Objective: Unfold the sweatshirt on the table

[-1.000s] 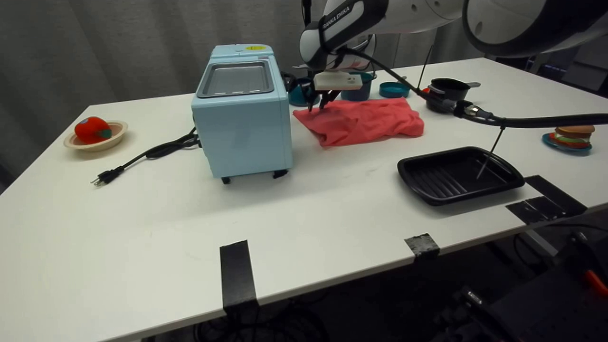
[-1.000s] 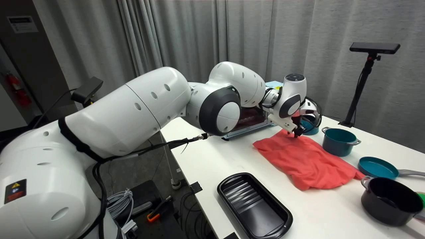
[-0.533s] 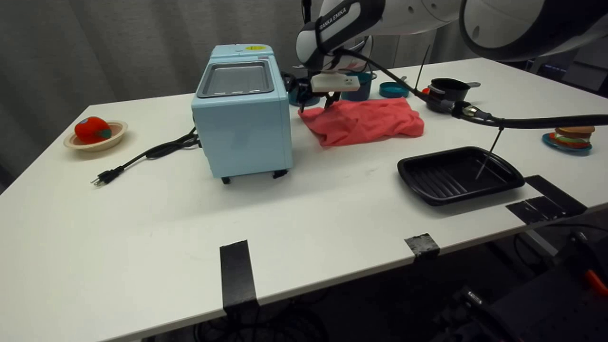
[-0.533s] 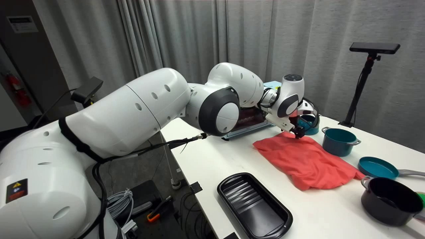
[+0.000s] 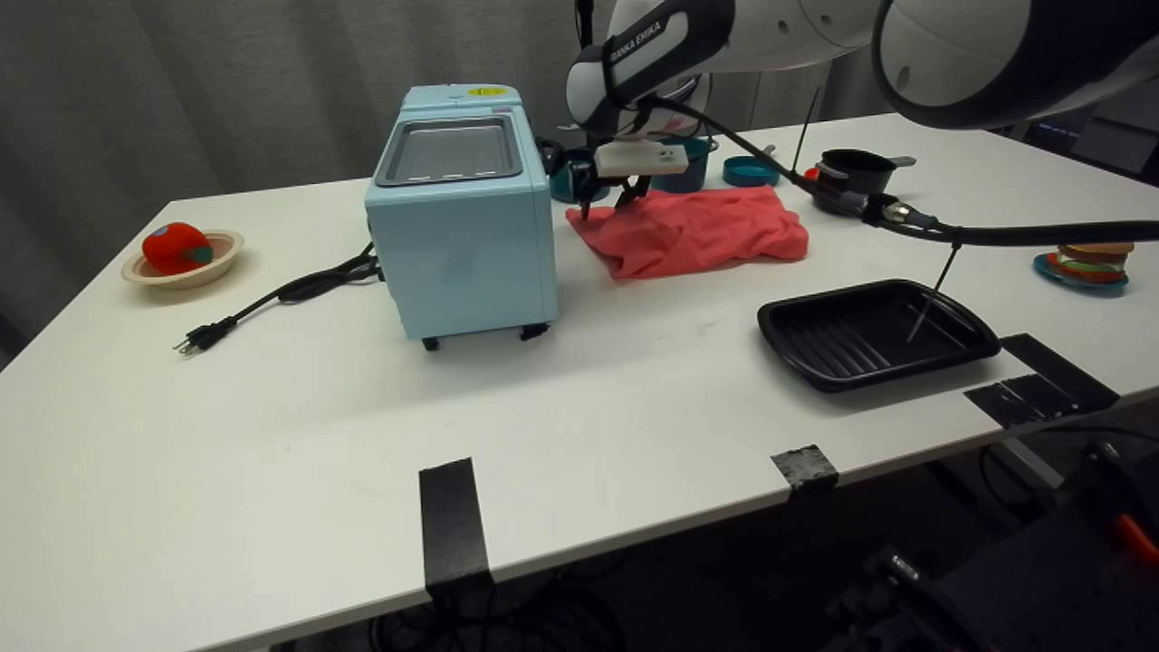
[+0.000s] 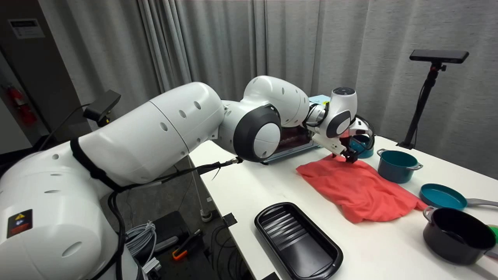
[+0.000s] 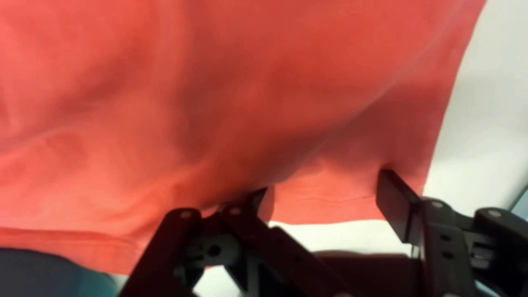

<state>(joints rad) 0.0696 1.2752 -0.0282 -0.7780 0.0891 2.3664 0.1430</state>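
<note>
- On the table (image 5: 317, 453), between the light-blue toaster oven (image 5: 462, 263) and the black pot (image 6: 459, 237), one coral-red sweatshirt (image 6: 362, 190) is seen lying wrinkled in both exterior views.
- Over its end nearest the oven, the gripper (image 7: 325, 187) is held with its two fingers (image 7: 394, 202) spread apart, as shown in the wrist view; cloth and a band of white table are framed between them.
- From the wrist view alone, a diagonal fold (image 7: 330, 140) is shown close up, with one fingertip right at it; whether the cloth is pressed there cannot be told.
- In an exterior view only, one pale bowl (image 5: 225, 263) with one red tomato-like item (image 5: 174, 249) in it, one black power cord (image 5: 312, 285), and one burger (image 5: 1096, 258) on one blue plate (image 5: 1047, 270) are shown.
- In an exterior view, the oven's dark front (image 6: 291, 137) is revealed, partly covered by the arm (image 6: 179, 116); one fire extinguisher (image 6: 21, 103) and one flat black device (image 6: 439, 56) on a stand (image 6: 422, 101) are also shown.
- In both exterior views, two teal vessels (image 6: 397, 170), one partly hidden, one teal pan (image 6: 443, 196) and one black baking tray (image 6: 299, 241) are counted.
</note>
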